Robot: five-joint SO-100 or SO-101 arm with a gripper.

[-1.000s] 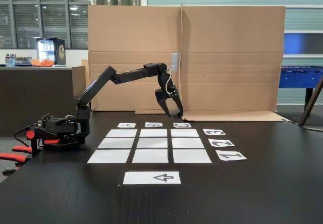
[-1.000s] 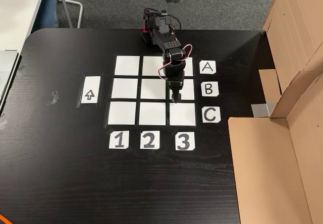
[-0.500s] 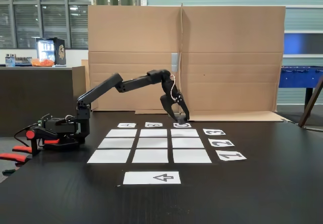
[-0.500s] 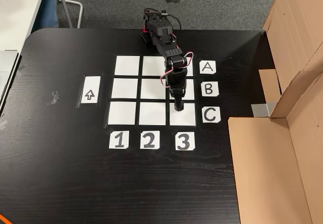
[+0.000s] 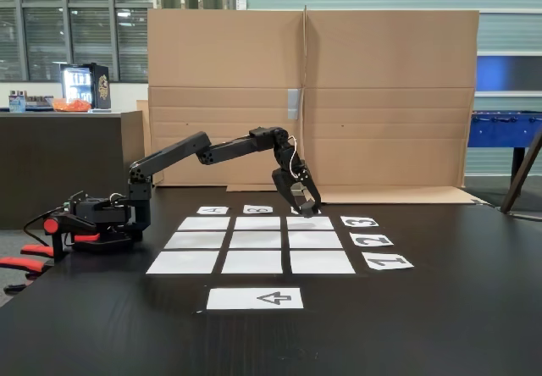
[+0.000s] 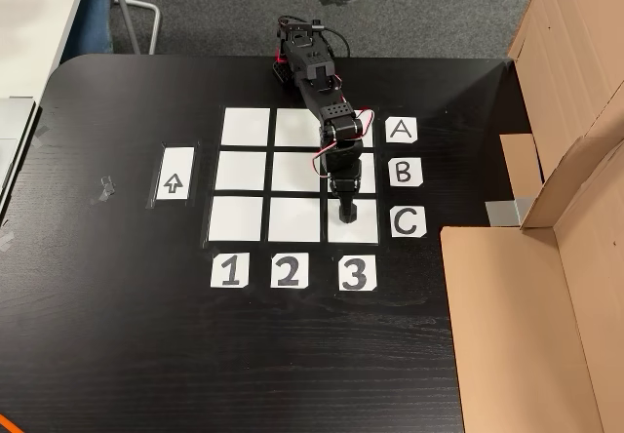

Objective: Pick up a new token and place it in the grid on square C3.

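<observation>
white grid (image 6: 244, 218), black table (image 6: 117, 335) — brown cardboard (image 5: 381, 96)

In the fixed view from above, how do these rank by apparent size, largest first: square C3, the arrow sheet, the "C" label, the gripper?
1. square C3, partly covered by the gripper
2. arrow sheet, close to C3, so that order is unsure
3. "C" label
4. gripper; it is nearer the camera, so unsure

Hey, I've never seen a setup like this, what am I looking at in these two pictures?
It's a small black robot arm bolted to a dark table. One fixed view looks across the table from the side; the other looks down from above. On the table lies the grid, nine white paper squares with letter and number labels, plus an arrow sheet. The gripper is lowered over square C3. The jaws look nearly closed, but whether they hold a token is too small to tell.
</observation>
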